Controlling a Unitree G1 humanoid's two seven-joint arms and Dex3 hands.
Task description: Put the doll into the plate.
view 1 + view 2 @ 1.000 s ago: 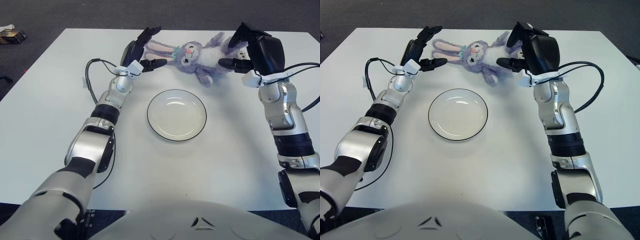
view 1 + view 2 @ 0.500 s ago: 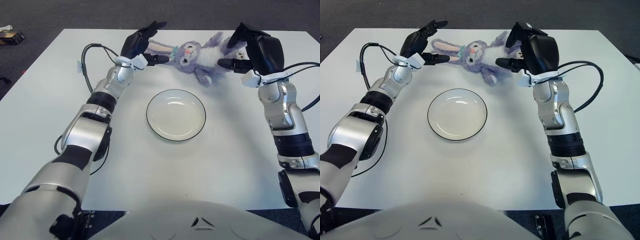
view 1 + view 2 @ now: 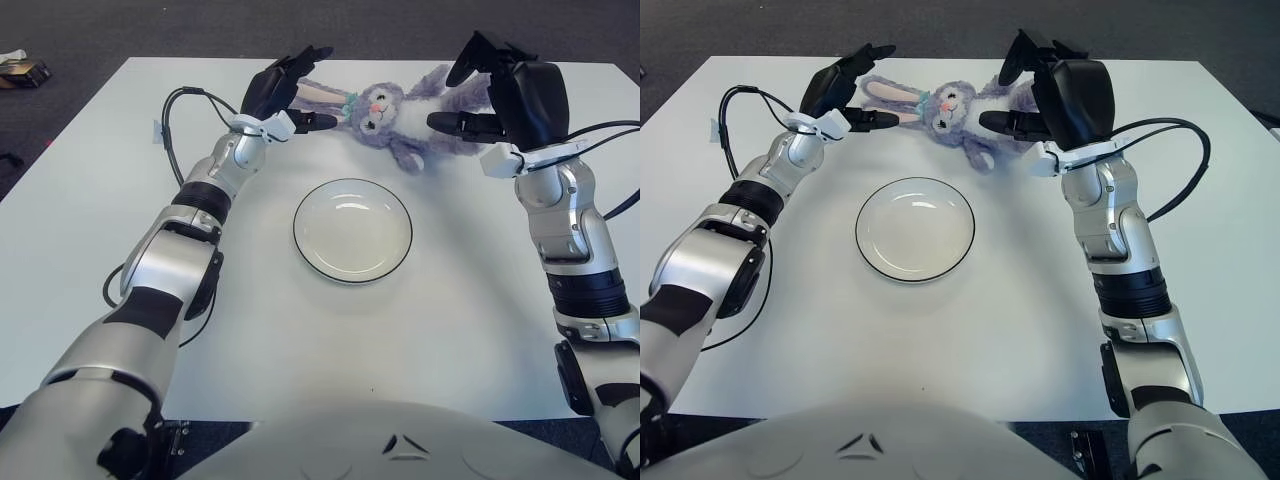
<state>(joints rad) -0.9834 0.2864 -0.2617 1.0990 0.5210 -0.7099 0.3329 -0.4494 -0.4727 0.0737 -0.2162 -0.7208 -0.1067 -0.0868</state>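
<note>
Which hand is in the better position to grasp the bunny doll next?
Likely right: the right hand is spread over the bunny doll body; the left hand reaches only its ears.

Both robot hands (image 3: 285, 95) (image 3: 480, 95) open, forward

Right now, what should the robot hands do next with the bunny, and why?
Probably lower both open hands to the doll. The left hand sits open above its ears, the right hand open above its body, and it lies on the table behind the plate.
</note>
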